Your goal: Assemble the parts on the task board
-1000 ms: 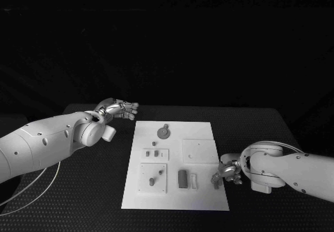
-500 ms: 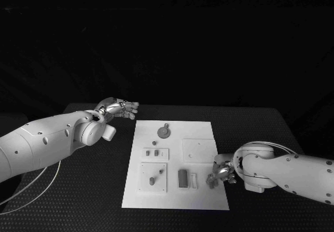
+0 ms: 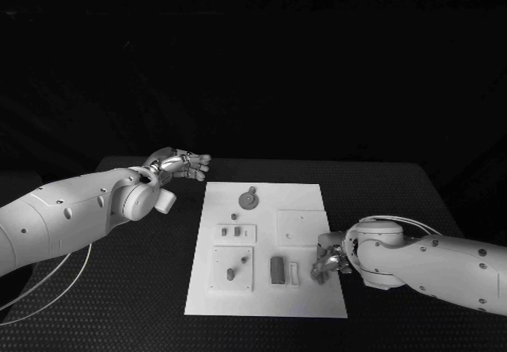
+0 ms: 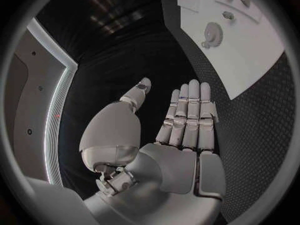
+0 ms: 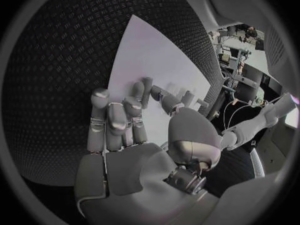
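The left hand (image 3: 182,164) hangs off the far left corner of the task board (image 3: 264,304), well apart from every part; its fingers (image 4: 187,112) lie straight and together, thumb out to the side, holding nothing. On the board's left half a gear-like round part (image 3: 248,200) lies flat near the far edge, two small parts (image 3: 238,232) sit in a raised oblong block, and below them another block carries an oval part (image 3: 231,276) and a smaller one. These look seated, though at this distance I cannot tell whether they are pressed home. In the middle a dark rectangular part (image 3: 278,270) lies on the near half with a pale open frame lying flat just beside it. The square plate (image 3: 303,228) on the right half looks bare but for a dot. The right hand (image 3: 330,261) reaches over the board's right edge near that pale piece, fingers (image 5: 132,107) partly curled above the white surface; whether it holds anything I cannot tell. I judge the job part done, with the near-right pieces still to fit
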